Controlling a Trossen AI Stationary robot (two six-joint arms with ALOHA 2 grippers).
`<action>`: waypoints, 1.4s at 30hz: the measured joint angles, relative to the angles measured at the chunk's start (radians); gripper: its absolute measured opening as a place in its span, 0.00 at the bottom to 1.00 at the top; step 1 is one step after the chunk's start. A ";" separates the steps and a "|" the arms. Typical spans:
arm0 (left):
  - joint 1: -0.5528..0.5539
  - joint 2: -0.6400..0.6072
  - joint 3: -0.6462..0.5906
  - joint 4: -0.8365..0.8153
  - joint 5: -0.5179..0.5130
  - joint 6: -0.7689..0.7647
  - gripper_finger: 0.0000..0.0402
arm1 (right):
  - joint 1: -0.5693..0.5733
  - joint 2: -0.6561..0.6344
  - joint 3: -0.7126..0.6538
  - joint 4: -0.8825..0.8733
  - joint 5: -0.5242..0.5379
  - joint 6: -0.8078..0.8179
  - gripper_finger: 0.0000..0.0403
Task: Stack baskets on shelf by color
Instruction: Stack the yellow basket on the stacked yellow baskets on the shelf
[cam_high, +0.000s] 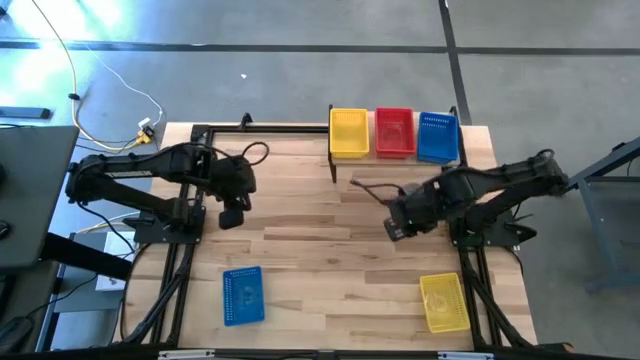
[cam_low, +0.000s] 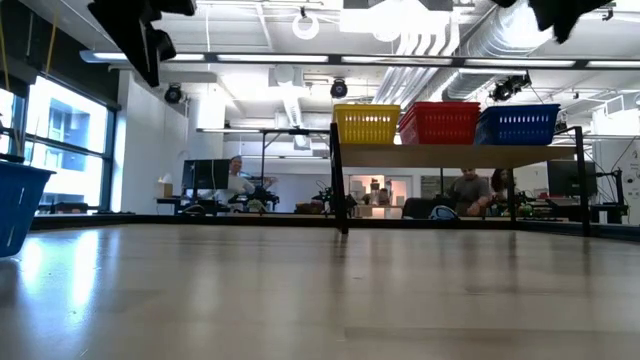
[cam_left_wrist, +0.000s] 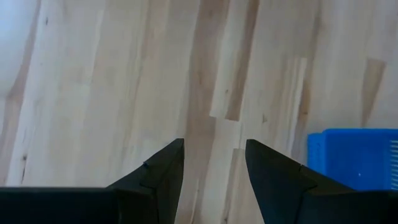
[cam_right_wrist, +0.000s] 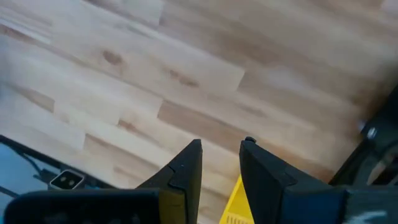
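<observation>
Three stacks of mesh-sided plastic baskets are sitting side by side on the shelf (cam_high: 343, 163): the yellow stack (cam_high: 348, 132), the red stack (cam_high: 394, 132) and the blue stack (cam_high: 437, 136), all well beyond the right claw (cam_high: 396, 226). That claw is hanging above the counter (cam_high: 320, 250), fingers (cam_right_wrist: 186, 167) parted a little and empty, with a loose yellow basket (cam_high: 444, 302) lying on the counter near it. The left claw (cam_high: 232, 214) is hovering with its fingers (cam_left_wrist: 163, 169) partly open, holding nothing. A loose blue basket (cam_high: 242, 294) is lying on the counter near it.
</observation>
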 joint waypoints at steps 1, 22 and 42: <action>-0.010 -0.005 0.000 0.000 0.000 -0.001 0.40 | 0.024 0.000 0.000 0.000 0.000 0.033 0.23; -0.244 -0.028 -0.011 0.000 0.000 -0.110 0.40 | 0.396 0.027 0.000 0.012 0.074 0.574 0.23; -0.483 -0.105 -0.138 0.029 -0.106 -0.416 0.40 | 0.632 0.210 0.000 0.072 0.006 0.868 0.23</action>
